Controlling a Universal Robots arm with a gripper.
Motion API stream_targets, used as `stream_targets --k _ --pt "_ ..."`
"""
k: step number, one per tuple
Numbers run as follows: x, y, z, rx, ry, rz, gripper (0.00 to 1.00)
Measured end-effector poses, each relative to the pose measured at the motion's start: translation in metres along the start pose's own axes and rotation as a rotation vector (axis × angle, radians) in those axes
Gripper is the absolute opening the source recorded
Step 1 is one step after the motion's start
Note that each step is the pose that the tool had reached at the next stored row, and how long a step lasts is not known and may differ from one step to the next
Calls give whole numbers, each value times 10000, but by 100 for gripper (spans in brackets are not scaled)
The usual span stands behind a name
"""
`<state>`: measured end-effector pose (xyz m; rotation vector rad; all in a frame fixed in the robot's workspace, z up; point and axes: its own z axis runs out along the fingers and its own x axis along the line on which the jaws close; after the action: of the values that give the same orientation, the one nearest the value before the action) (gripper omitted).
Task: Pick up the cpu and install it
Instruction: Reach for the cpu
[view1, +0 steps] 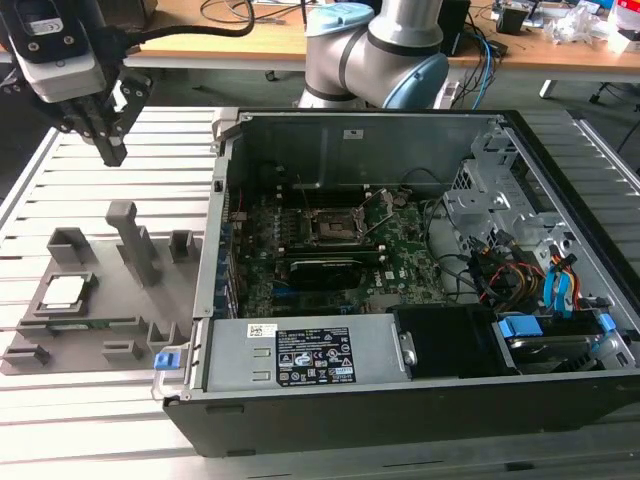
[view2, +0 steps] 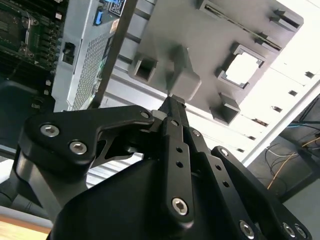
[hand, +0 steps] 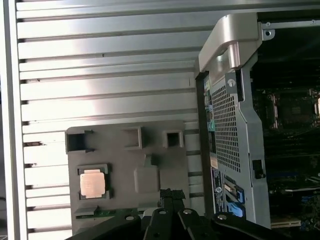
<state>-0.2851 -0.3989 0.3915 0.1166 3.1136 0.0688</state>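
step: approach, pick not yet begun | fingers (view1: 110, 146): pressed together, empty | cpu (view1: 63, 291): seated in grey tray (view1: 112, 300), below the fingers, well apart | next move likely needs: fingers spread, centred over cpu

Black, screw-studded hand (view2: 172, 101) on a silver, blue-capped arm (view1: 398, 28).
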Motion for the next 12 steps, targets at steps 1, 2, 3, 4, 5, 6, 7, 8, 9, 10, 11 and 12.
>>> stream_targets --k 1,2,3,4,5,6,7,8,9,10,11,12 --pt "17 -1 0 0 0 0 11" --pt "71 -5 0 0 1 0 11" --pt "103 -8 1 0 0 0 11" --pt "135 -10 1 0 0 0 11" --pt "163 -12 1 0 0 1 11" --pt "193 -15 1 0 0 1 11" --pt "221 -17 1 0 0 1 11" --pt "243 -18 1 -1 0 0 11" --pt "293 -22 2 0 0 0 11" --pt "354 -27 2 0 0 -1 11" --pt "395 -30 2 0 0 1 11" --pt "456 -34 2 0 0 1 11"
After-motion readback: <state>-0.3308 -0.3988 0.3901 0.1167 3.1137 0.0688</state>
